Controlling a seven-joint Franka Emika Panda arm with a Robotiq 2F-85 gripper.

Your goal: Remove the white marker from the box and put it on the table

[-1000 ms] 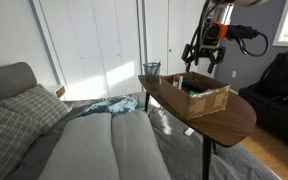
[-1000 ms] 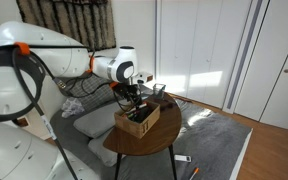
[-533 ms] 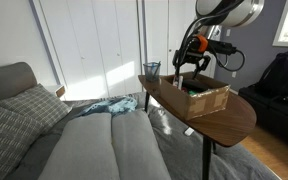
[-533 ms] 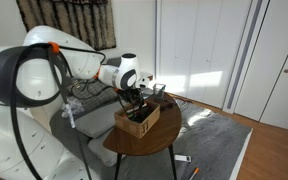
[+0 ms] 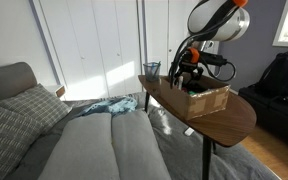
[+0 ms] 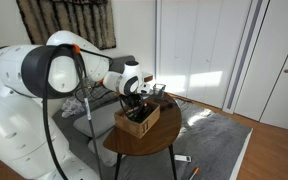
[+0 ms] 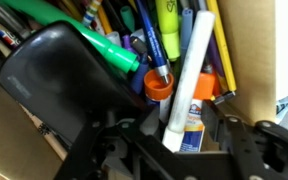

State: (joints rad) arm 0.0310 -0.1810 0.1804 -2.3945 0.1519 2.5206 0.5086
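Claw [image 5: 185,76] now lower, down in the box [image 5: 212,101], open astride the white marker [image 7: 187,75]

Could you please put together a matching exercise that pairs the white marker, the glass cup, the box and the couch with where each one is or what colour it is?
Things:
1. white marker
2. glass cup
3. box
4. couch

Descriptions:
A. tan, standing on the table
B. grey, beside the table
C. lying among coloured pens
D. clear, upright at the table's end

Pairs: 1-C, 2-D, 3-A, 4-B.
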